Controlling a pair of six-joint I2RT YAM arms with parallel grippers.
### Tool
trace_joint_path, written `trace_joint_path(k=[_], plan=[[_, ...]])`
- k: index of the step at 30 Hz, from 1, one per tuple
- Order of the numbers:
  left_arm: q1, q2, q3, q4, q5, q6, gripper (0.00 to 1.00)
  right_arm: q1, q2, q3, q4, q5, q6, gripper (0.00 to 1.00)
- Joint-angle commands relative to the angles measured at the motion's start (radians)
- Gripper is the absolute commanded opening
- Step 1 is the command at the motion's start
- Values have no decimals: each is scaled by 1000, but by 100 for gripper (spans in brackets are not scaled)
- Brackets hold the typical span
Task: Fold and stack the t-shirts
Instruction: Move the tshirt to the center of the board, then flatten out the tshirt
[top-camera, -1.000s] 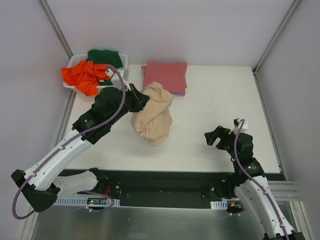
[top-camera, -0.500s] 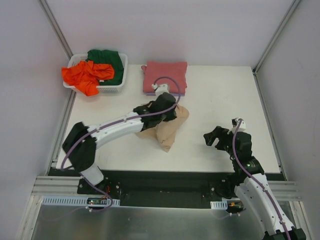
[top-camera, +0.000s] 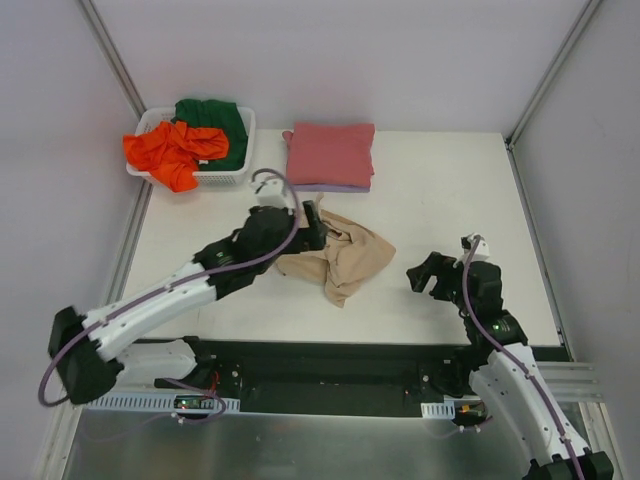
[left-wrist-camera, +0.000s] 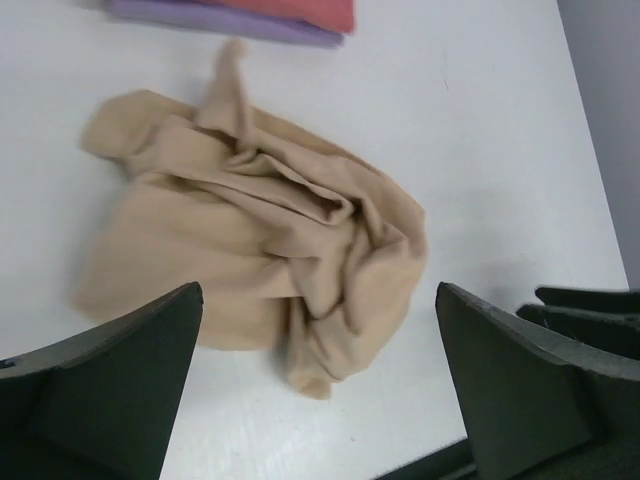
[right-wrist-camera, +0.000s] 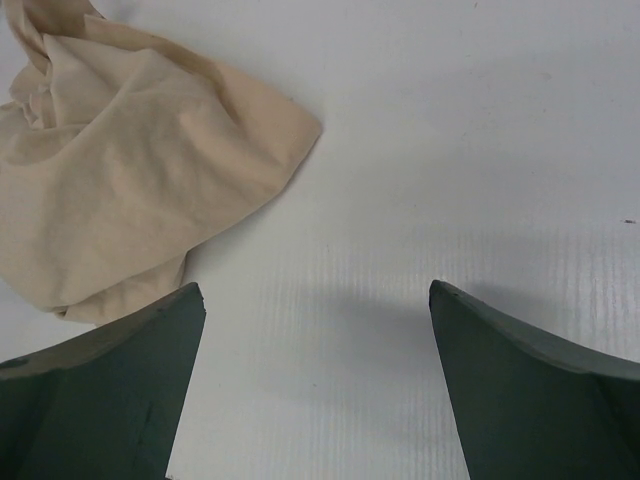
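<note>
What has just changed: the tan-beige t-shirt (top-camera: 345, 262) has been let go by the left fingers (left-wrist-camera: 110, 390), which were clamped on it a moment ago while it was carried from beside the basket (top-camera: 226, 179) toward mid-table.
Left fingers, state: spread wide apart, with nothing between them; held well above the cloth.
Tan-beige t-shirt, position: laid on the table (top-camera: 450, 200) as a crumpled heap, near the folded pile but apart from it; neither spread nor folded.
Contact, left fingers to cloth: none.
Right fingers (right-wrist-camera: 100, 390), state: set wide apart and empty, held over bare table to the right of the heap; unmoved over the last second.
Folded pile: pinkish-red t-shirt (top-camera: 330, 153) stacked on pale lavender t-shirt (top-camera: 345, 187), of which only an edge is shown; far middle of the table.
Basket, contents: orange t-shirt (top-camera: 165, 150) and dark green t-shirt (top-camera: 215, 120), both unfolded, the orange one draped over the rim.
Meaning for the task: a third shirt is judged delivered to the working area; flattening, folding and stacking are not yet done, and two shirts are left to be fetched.
</note>
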Motion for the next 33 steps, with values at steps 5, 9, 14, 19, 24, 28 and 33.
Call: trace_joint_path(k=[5, 9, 14, 19, 24, 28, 33], plan=[[388, -341, -388, -43, 95, -121, 99, 65, 217, 243, -3, -47, -42, 96], [496, -297, -434, -48, 199, -150, 99, 258, 484, 456, -13, 88, -88, 96], [578, -209, -506, 2, 370, -235, 96, 363, 838, 757, -7, 151, -93, 96], [578, -202, -600, 110, 496, -207, 88, 403, 1174, 1082, -100, 137, -61, 96], [578, -177, -637, 239, 548, -167, 78, 443, 1414, 1325, -170, 140, -59, 96], [576, -85, -600, 269, 543, -147, 64, 460, 1535, 1420, -188, 148, -41, 98], [578, 68, -542, 309, 583, -118, 55, 475, 1598, 1457, -185, 217, -13, 96]])
